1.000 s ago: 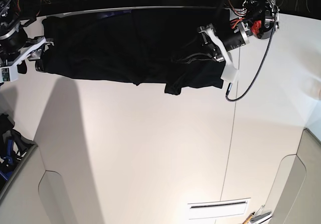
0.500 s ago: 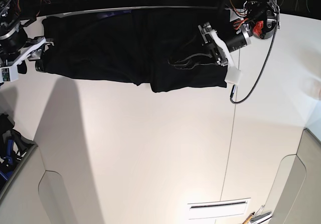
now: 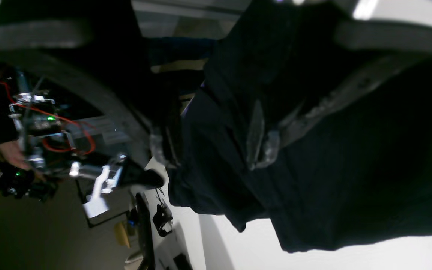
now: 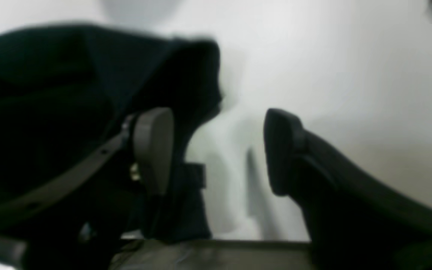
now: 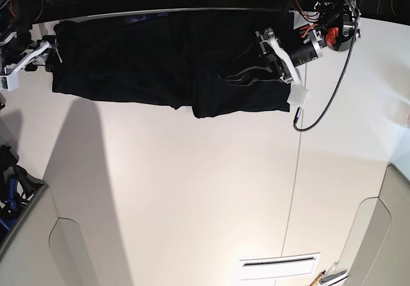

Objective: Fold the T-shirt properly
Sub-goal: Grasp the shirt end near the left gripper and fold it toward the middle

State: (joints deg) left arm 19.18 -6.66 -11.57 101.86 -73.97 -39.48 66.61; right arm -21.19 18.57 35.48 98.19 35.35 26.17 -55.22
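Base view: your T-shirt (image 5: 166,68) lies as a dark, bunched band across the far edge of the white worktop (image 5: 211,190), running from the view's left side to well past the middle. No print shows; only black cloth.

Left hand (image 5: 272,58), on the view's right: it hovers above the shirt's right end. The left wrist view shows its fingers (image 3: 255,137) open over the T-shirt (image 3: 351,168), with cloth bunched below them and a lower edge hanging over pale worktop (image 3: 351,258).

Right hand (image 5: 48,47), on the view's left: it hovers at the shirt's left end, just beside the cloth. In the right wrist view you see the right hand (image 4: 216,153) spread, bare worktop (image 4: 332,75) between the pads. One pad (image 4: 154,148) is above the dark T-shirt (image 4: 51,112); the other is off the cloth. That view is blurred.
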